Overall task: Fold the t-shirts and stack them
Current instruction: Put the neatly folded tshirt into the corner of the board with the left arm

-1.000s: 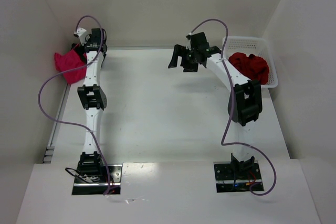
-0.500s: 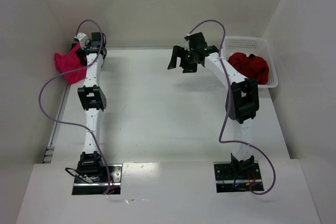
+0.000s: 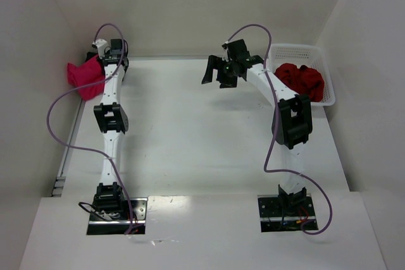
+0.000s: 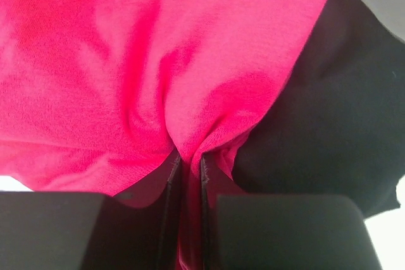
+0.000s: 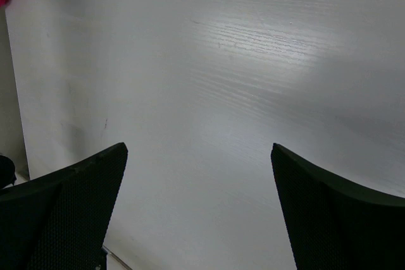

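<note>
A bright crimson-pink t-shirt (image 3: 82,75) lies bunched at the table's far left corner. In the left wrist view a pinched fold of this pink t-shirt (image 4: 158,80) runs between the jaws of my left gripper (image 4: 187,167), which is shut on it. A black t-shirt (image 4: 335,124) lies under the pink one, to its right. Darker red t-shirts (image 3: 302,79) fill the white basket at the far right. My right gripper (image 3: 215,74) hangs open over the table's far middle, and the right wrist view shows only bare table (image 5: 209,93) between its fingers.
The white lattice basket (image 3: 292,50) stands against the back right corner. Walls enclose the table on the left, back and right. Purple cables loop from both arms.
My left gripper has closed on a fold of the pink t-shirt and moved slightly down. The right arm has barely moved.
</note>
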### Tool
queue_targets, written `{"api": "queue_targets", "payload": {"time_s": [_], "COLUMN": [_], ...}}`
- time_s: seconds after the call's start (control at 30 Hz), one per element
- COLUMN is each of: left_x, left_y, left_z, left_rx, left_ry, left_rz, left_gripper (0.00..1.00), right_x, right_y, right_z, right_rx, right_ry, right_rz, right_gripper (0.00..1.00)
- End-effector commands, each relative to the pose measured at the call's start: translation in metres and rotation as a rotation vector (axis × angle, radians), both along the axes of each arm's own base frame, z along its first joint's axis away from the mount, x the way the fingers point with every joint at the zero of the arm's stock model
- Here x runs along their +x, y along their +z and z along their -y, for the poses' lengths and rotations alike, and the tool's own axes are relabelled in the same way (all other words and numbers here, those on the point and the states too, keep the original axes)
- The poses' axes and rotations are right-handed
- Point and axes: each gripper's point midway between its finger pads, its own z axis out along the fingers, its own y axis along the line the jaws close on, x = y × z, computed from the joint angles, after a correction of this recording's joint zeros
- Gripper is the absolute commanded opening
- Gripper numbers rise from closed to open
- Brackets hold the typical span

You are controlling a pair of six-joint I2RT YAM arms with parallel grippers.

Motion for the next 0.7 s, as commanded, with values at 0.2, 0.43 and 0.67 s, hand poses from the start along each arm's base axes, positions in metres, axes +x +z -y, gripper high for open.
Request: {"api": "queue_targets", "payload": {"time_s": [0.2, 0.43, 0.67], "left_x": [0.014, 0.014, 0.014], "left_y": [0.060, 0.090, 0.092], "left_z": [0.045, 0.067, 0.085], "left_rx": [-0.038, -0.033, -0.023], "left_ry": [-0.302, -0.450, -0.530], "left_rz": [-0.043, -0.071, -0.116], "left_gripper": [0.00, 0.00, 0.00], "right_x": [-0.006, -0.008, -0.008], "right_y": [0.013, 0.014, 0.009], "right_z": [-0.001, -0.003, -0.003], "right_rx": [0.045, 0.060, 0.060], "right_ry": [-0.011, 0.002, 0.002], "right_rz": [0.037, 0.040, 0.040], "right_gripper": [1.00, 1.00, 1.00]}}
